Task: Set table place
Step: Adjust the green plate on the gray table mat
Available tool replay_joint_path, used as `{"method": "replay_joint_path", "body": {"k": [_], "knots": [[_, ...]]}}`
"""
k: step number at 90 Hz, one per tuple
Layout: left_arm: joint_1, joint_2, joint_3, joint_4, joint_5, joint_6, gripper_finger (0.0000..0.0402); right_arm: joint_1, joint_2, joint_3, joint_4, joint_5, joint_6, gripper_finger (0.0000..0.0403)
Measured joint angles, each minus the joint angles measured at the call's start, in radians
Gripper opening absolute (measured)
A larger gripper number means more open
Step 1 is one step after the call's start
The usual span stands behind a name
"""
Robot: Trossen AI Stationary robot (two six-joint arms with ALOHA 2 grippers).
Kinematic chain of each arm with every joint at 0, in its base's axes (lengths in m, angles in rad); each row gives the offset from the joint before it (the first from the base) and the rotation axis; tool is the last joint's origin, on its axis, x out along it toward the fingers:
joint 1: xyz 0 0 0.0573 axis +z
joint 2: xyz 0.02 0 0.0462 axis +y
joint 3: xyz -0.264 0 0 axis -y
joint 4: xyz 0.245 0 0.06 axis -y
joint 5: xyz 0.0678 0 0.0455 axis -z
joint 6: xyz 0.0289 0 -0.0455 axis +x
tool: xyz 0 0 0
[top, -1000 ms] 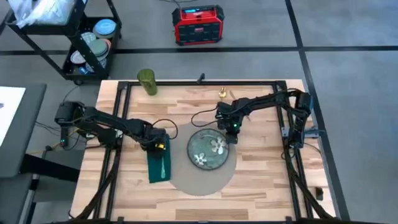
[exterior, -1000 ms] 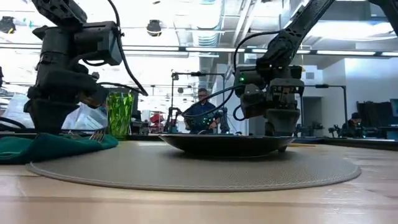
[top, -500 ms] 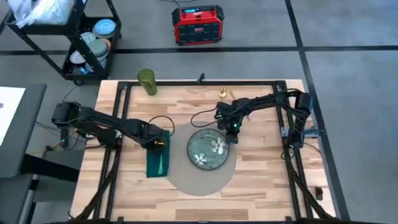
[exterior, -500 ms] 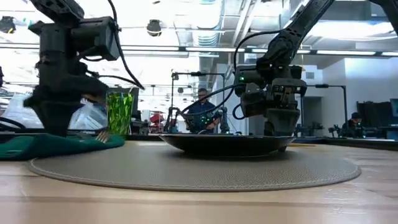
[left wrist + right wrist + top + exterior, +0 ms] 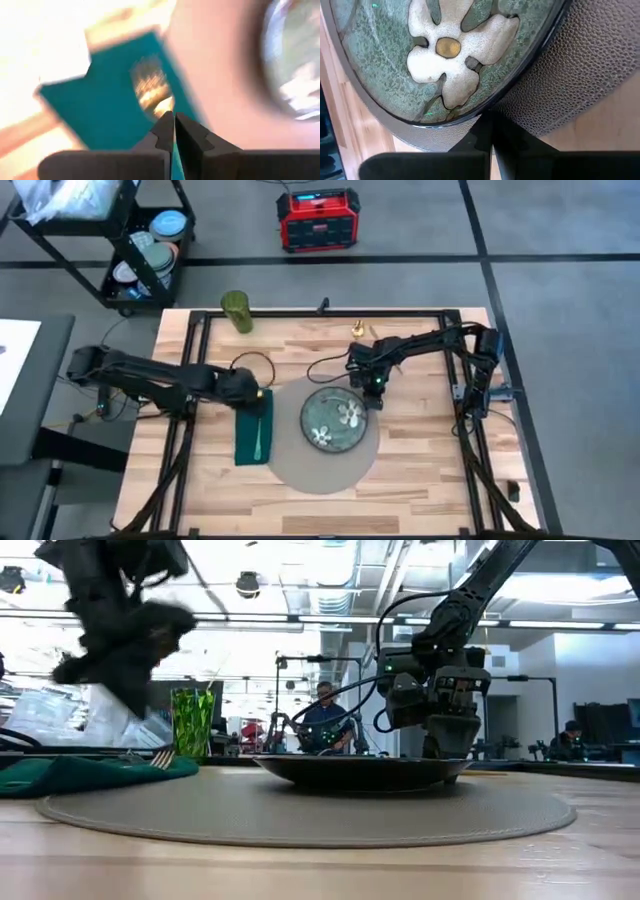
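While the scene settles, largest first:
Table [image 5: 420,460]: light wood, bearing everything.
Placemat [image 5: 325,475]: central — plate [image 5: 338,420] on it.
Napkin [image 5: 254,438]: beside the placemat's left edge, fork [image 5: 259,442] on top.
Left gripper [image 5: 174,131]: clenched, empty — has lifted off the napkin; that placement looks done.
Right gripper [image 5: 491,131]: pinched closed at the plate's rim.

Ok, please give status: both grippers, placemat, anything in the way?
Left gripper shut, over napkin. Right gripper shut on plate rim. Plate on placemat. Nothing in the way.
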Motion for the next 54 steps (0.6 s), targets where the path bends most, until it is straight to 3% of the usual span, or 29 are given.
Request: {"method": "replay_joint_path", "body": {"k": [16, 31, 42, 54], "knots": [[0.06, 0.003, 0.006, 0.176, -0.104, 0.051, 0.0, -0.002, -0.054, -0.003, -0.003, 0.047, 0.06, 0.0], [0.106, 0.114, 0.004, 0.26, -0.028, 0.147, 0.0, -0.003, -0.06, -0.002, -0.029, 0.043, 0.111, 0.0008], [0.109, 0.191, 0.004, 0.437, 0.06, 0.187, 0.0, -0.001, -0.061, -0.002, -0.112, 0.03, 0.139, 0.0039], [0.104, 0.25, 0.004, 0.553, 0.066, 0.163, 0.0, -0.015, -0.061, -0.002, -0.143, 0.019, 0.165, 0.0072]]}}
